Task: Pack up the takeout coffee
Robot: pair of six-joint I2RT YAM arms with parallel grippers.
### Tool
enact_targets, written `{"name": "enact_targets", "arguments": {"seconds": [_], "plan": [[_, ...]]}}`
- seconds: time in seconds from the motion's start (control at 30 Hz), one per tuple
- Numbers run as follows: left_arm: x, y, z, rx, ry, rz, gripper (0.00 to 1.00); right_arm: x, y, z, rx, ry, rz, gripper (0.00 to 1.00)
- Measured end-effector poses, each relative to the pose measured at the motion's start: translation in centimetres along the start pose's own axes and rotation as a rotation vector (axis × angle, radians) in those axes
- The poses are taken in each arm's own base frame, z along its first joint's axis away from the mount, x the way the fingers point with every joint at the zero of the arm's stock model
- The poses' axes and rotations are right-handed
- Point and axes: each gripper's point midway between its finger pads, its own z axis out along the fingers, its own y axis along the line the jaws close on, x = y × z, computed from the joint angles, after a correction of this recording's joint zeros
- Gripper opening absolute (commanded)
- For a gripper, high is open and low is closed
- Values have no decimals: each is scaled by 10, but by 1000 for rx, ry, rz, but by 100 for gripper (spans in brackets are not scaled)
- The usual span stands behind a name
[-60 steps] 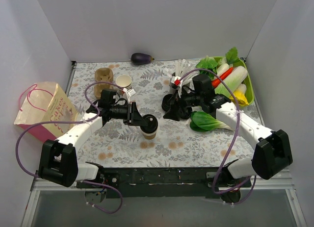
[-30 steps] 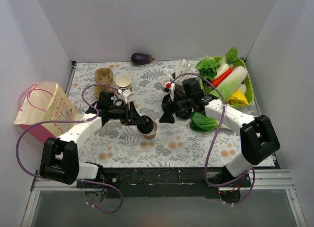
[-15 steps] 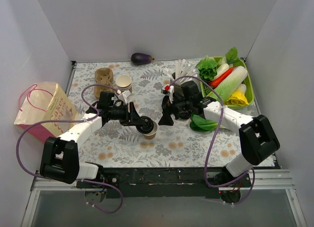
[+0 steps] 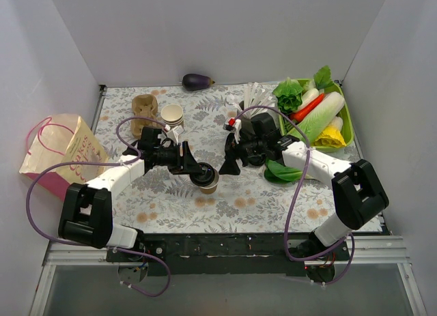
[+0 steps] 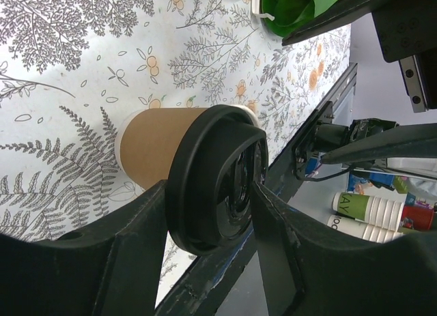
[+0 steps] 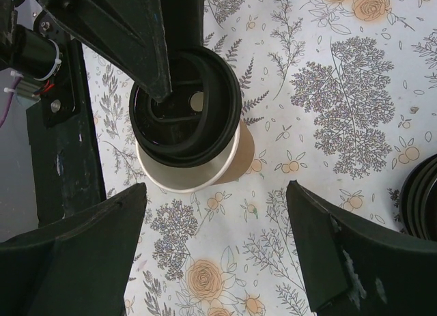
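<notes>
The cup (image 4: 209, 187) is stood on the flowered table (image 4: 273, 200), midway between the arms, with its black lid (image 5: 212, 179) laid askew over the rim. The lid is flanked by the fingers of the left gripper (image 4: 203, 173); whether it is pinched cannot be told. The right gripper (image 4: 228, 167) is spread wide just beside the cup.

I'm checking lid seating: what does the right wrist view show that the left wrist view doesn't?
Right wrist only: the black lid sits off-centre, leaving a white crescent of the cup uncovered. Left wrist only: a green leaf and stacked printed cups. Both: lid, cup, left gripper at the lid, floral table cover.
</notes>
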Motion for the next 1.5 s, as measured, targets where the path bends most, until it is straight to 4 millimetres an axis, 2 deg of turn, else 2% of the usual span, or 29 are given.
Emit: {"name": "enact_targets", "arguments": {"seconds": [0.23,0.5,0.83,1.5], "plan": [[0,-7,6,9,10,42,50,2,-1,1,-1,4,7,90],[4,-5,12,-11,24,71,52,6,-1,2,-1,10,13,91],[0,-1,15,-58,9,126,53,25,9,7,-40,33,54,95],[3,-8,25,-92,29,235,57,28,13,10,-61,23,65,98]]}}
